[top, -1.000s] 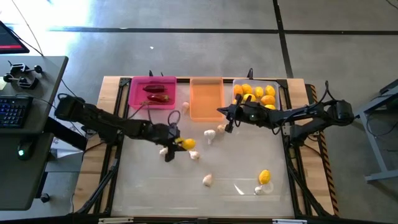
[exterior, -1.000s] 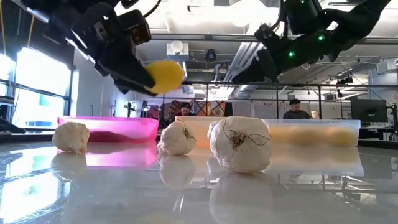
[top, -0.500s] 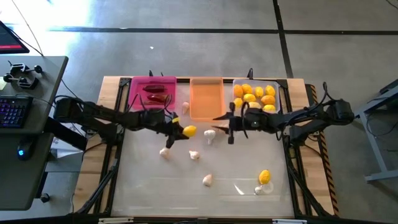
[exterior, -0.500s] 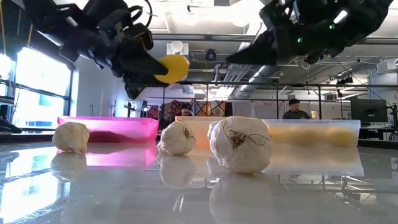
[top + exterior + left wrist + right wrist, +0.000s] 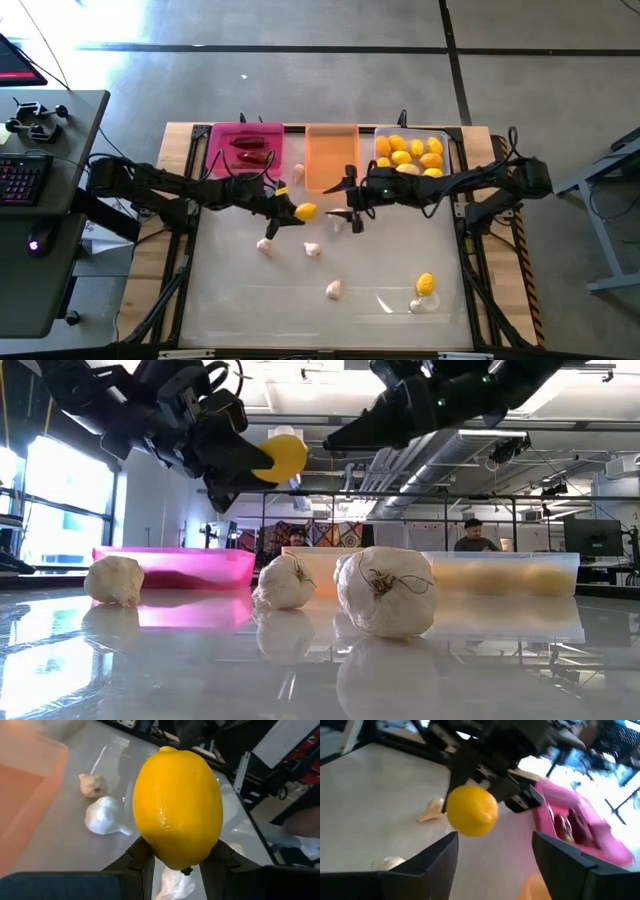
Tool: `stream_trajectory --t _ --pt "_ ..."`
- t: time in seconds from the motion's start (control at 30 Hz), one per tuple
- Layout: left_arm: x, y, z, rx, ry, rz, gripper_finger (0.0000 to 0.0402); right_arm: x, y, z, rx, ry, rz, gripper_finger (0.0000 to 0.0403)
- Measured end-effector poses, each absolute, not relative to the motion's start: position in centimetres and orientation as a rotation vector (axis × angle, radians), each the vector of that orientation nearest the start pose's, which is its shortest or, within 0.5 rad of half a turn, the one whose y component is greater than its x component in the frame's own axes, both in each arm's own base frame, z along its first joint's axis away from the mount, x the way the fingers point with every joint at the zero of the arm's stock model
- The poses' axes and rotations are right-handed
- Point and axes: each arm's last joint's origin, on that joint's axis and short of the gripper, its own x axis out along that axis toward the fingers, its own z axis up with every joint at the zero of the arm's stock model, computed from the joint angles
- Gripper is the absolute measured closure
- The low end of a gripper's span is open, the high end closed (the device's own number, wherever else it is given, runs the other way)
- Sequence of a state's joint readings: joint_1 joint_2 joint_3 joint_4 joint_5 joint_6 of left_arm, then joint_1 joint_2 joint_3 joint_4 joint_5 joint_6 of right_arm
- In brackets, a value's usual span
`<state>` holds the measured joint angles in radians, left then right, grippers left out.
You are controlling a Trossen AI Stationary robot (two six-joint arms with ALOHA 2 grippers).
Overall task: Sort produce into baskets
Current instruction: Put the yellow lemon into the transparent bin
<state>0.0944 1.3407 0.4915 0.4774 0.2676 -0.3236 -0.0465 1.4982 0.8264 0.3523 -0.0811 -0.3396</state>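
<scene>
high view: the left gripper (image 5: 298,211) is clamped on a lemon (image 5: 306,211), held above the table (image 5: 400,260) just at six o'clock of the orange basket (image 5: 331,157). at three o'clock of it the right gripper (image 5: 342,200) hangs with fingers spread apart, nothing between them, seemingly right over a garlic bulb (image 5: 338,215), though that spot is crowded. peppers (image 5: 252,148) lie in the pink basket (image 5: 244,148), lemons in the clear basket (image 5: 412,152).

- A robotics lab or workshop: bare grey concrete floor (image 5: 330,70), exposed ceiling pipes (image 5: 470,445).
- A grey desk with a black keyboard (image 5: 20,180), left of the left gripper (image 5: 290,210).
- A person (image 5: 478,536) seated at the back.
</scene>
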Motion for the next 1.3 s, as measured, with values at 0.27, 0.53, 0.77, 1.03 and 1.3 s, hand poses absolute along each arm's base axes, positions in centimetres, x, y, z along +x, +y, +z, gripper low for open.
stream_trajectory --t 0.27,0.53,0.77,1.03,1.3 --pt "25.5 1.4 18.2 -0.415 0.394 -0.16 0.0304 33.2 -0.4 22.3 -0.472 0.244 0.172 0.0151" --pt "25.6 1.3 18.3 -0.416 0.389 -0.178 0.0304 35.0 -0.1 21.7 -0.47 0.211 0.198 0.0151" --pt "25.6 1.0 18.3 -0.412 0.389 -0.19 0.0304 37.4 -0.1 21.5 -0.459 0.29 0.243 0.0151" --pt "25.6 0.8 18.3 -0.401 0.39 -0.2 0.0304 38.4 0.1 21.6 -0.452 0.346 0.261 0.0175" --pt "25.6 0.9 18.3 -0.39 0.392 -0.186 0.0296 38.3 0.0 21.7 -0.458 0.352 0.243 0.0226"
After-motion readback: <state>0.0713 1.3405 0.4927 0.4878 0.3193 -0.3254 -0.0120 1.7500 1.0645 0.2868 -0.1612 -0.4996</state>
